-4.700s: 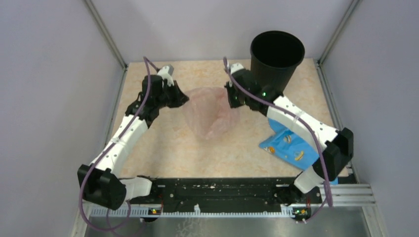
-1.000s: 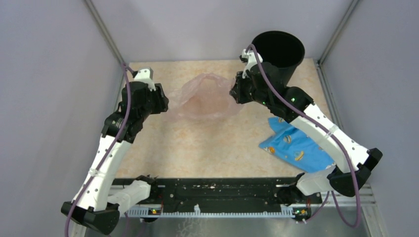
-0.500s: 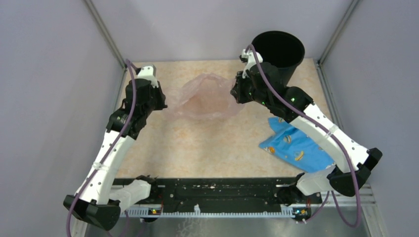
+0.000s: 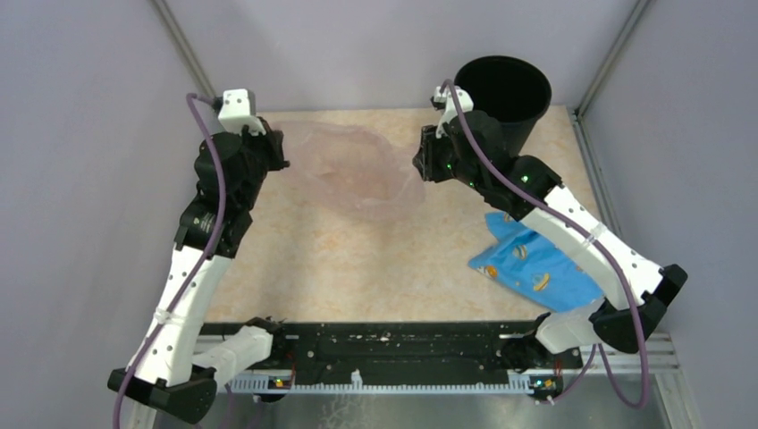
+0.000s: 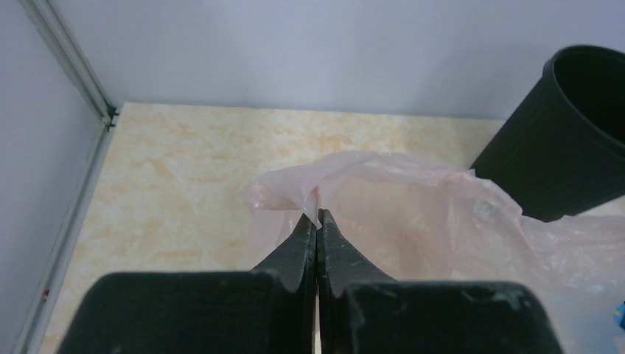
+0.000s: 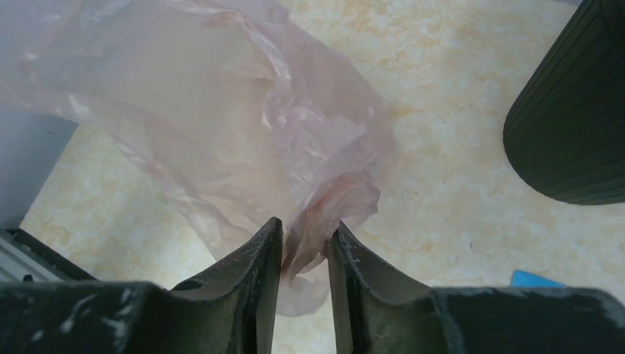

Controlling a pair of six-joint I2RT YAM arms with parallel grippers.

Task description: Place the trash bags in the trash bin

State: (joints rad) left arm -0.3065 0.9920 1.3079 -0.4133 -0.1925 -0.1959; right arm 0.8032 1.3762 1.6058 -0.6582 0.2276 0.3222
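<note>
Top view: pale-pink trash bag point(image 4: 353, 174) is stretched between the two arms in the upper middle of the frame, over the marbled table point(image 4: 357, 259), its body sagging toward frame bottom. Left gripper point(image 4: 279, 154) is at the bag's left edge, right gripper point(image 4: 420, 165) at its right edge. Jaw state isn't readable from up here for either one. The black trash bin point(image 4: 533, 114) stands upright at upper right, just behind the right arm's wrist, and the bag is outside it. A blue printed package point(image 4: 532, 268) lies flat at lower right, partly under the right arm and well apart from the bag. Left wrist view: left gripper point(image 5: 318, 221) is clamped tight, tips together at frame centre, pinching a fold of the bag's edge. The rest of the bag point(image 5: 413, 214) spreads right and away toward the bin point(image 5: 560, 155), whose ribbed wall and rim sit at the right edge. This view settles the clamp that the top view can't. Right wrist view: right gripper point(image 6: 306, 230) has its jaws parted to a narrow gap at bottom centre, with a bunched fold of film lying in that gap. The bag point(image 6: 221, 125) fans out to the upper left. The bin wall point(image 6: 567, 133) is at the right edge, clear of the film, and a blue corner point(image 6: 534, 279) shows at lower right.
</note>
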